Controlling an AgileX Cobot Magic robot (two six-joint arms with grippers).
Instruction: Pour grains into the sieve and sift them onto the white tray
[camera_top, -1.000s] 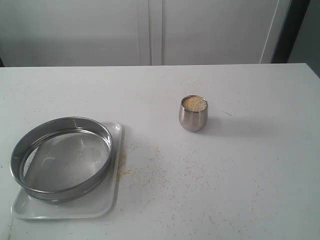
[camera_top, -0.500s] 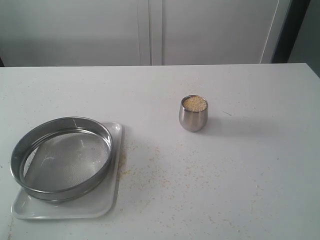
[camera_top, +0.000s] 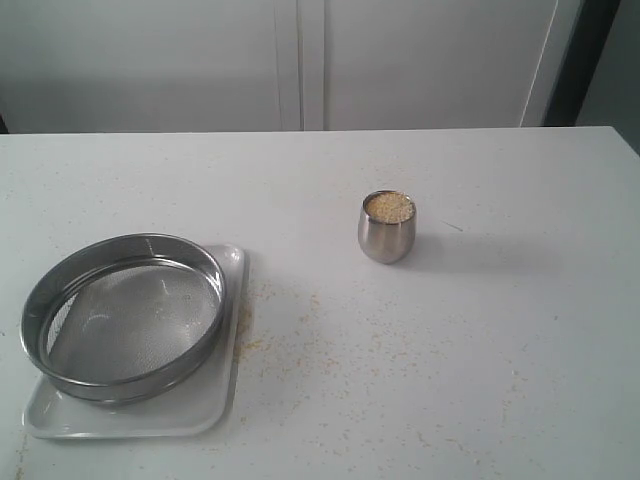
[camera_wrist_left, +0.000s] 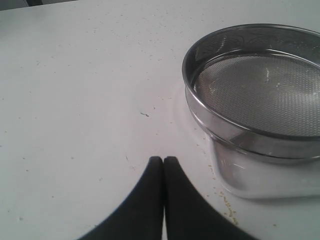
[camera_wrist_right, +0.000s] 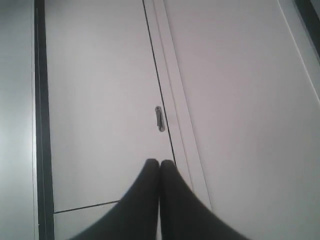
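White speckled tabletop (camera_top: 520, 330) stands before pale cabinet doors (camera_top: 300, 60). Task judged not begun: the grains (camera_top: 389, 207), fine golden-yellow and paler granules, fill a small rounded steel cup (camera_top: 386, 238) to the brim. The cup stands upright, well apart from the sieve (camera_top: 122, 315), whose fine wire mesh shows bare. The sieve, a wide shallow steel ring, rests on the white tray (camera_top: 215, 400) and covers most of it. The tray is smooth, low-rimmed and round-cornered. Stray yellow granules (camera_top: 330, 350) dust the table beside the tray. Left gripper (camera_wrist_left: 163, 159) hangs near the sieve, dark fingers pressed together, holding nothing. Right gripper (camera_wrist_right: 159, 161) is likewise closed and empty, facing the cabinet. Pouring and sifting are both outstanding.
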